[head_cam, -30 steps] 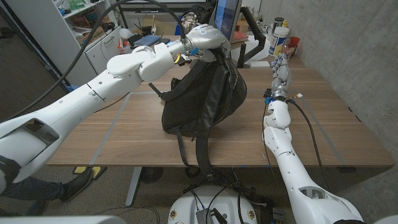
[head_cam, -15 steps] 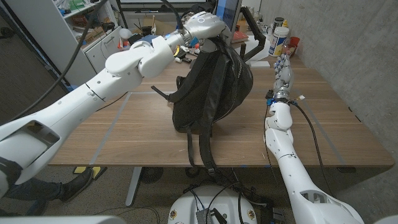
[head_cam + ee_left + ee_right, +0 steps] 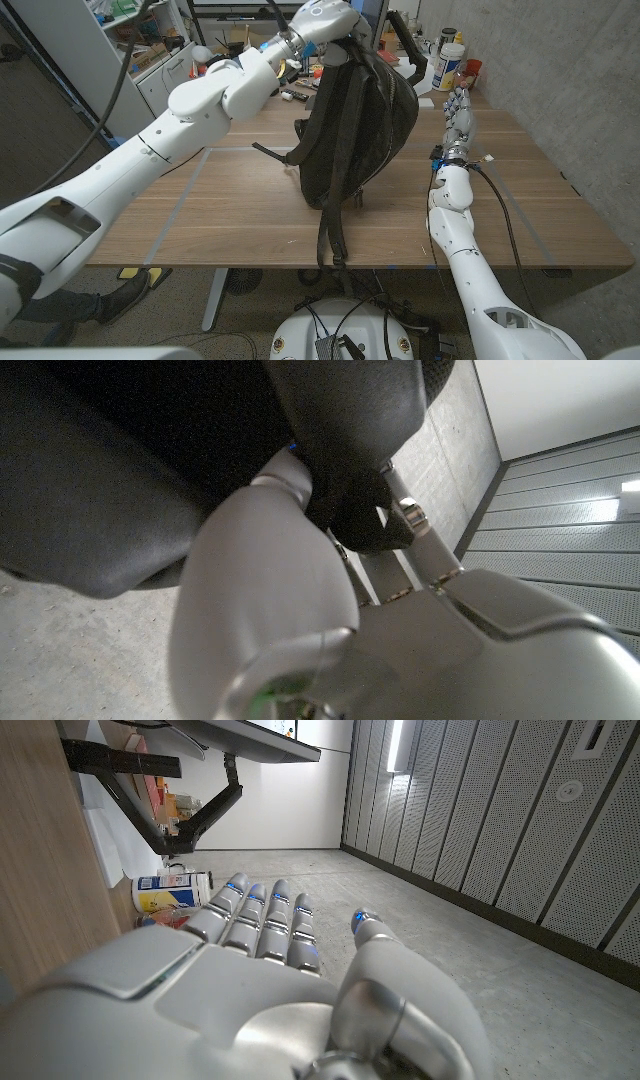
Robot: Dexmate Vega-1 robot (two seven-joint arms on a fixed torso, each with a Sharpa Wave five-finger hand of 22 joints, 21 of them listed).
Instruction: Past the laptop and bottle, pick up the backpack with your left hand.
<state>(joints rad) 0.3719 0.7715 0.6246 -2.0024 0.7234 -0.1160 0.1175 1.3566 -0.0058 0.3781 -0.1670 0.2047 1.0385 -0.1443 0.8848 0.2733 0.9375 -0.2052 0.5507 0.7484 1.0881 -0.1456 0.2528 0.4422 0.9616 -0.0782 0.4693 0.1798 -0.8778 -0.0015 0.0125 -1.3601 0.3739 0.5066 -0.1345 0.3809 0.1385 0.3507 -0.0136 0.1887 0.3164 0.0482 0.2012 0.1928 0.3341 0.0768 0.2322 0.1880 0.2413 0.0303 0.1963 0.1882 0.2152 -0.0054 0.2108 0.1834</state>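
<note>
Here, a concrete wall (image 3: 590, 70) flanks the wooden table (image 3: 230, 215), over which the left hand (image 3: 322, 18) grips the black backpack (image 3: 362, 125) by its top, straps dangling, while the right hand (image 3: 459, 108) waits empty, fingers straight and together, near some containers (image 3: 135, 40).

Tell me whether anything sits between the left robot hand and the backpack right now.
Nothing visible does. The left robot hand already grips the backpack at its top, and the bag hangs from it with its straps dangling over the table. The right robot hand stands apart, beside the bag.
</note>
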